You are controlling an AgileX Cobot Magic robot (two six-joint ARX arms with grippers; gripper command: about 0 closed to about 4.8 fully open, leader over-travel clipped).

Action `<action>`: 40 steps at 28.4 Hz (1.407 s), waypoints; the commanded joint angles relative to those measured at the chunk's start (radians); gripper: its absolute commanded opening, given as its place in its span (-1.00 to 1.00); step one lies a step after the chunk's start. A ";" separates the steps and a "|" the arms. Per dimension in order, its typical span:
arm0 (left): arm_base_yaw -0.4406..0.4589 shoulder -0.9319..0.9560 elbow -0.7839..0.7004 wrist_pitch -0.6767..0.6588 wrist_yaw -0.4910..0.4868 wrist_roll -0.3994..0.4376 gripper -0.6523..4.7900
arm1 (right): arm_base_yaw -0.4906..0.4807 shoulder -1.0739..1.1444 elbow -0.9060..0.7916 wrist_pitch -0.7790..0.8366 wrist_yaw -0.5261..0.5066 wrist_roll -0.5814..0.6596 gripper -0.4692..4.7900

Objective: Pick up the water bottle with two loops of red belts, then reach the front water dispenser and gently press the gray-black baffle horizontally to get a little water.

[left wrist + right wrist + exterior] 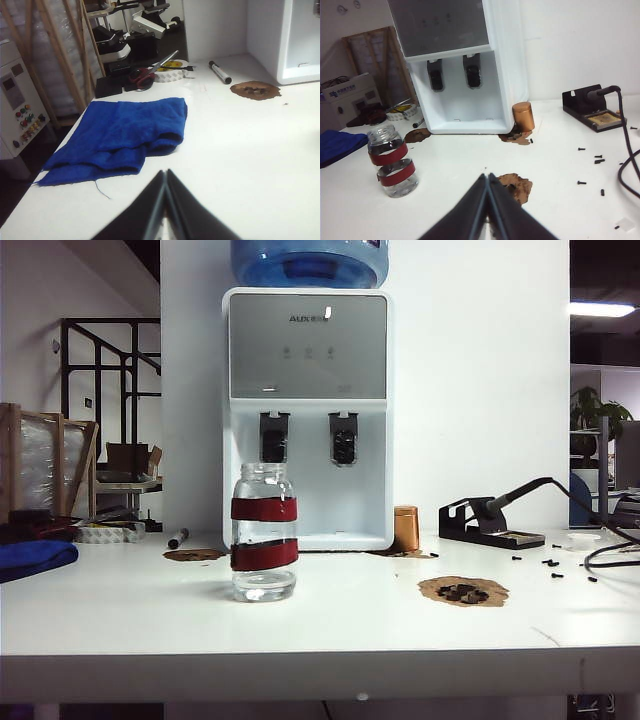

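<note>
Both pincers are clenched and hold nothing: the right pincer (488,181) hangs above the surface (560,165), well apart from the water bottle (391,161); the left pincer (165,177) sits near a blue cloth (122,132). A sideways approach might topple the bottle, which probably stands directly before the left paddle, not the gray-black baffle (343,446).

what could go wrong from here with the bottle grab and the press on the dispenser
1. The water bottle is smooth glass and stands free on the table; the right gripper is shut and off to its side, so a clumsy approach might tip it.
2. Two alike paddles sit side by side; the gray-black baffle could be mistaken for the left one.
3. The left gripper is shut near the blue cloth and might snag it.
</note>
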 commanded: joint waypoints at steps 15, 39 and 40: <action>0.002 -0.002 -0.001 0.004 0.003 0.003 -0.78 | 0.058 0.000 -0.005 -0.213 0.001 0.100 -0.83; 0.002 -0.002 -0.001 0.004 0.003 0.003 -0.78 | 0.058 0.000 -0.004 -0.213 0.001 0.118 -0.83; 0.002 -0.002 -0.001 0.004 0.003 0.003 -0.78 | 0.058 0.000 -0.004 -0.213 0.001 0.118 -0.83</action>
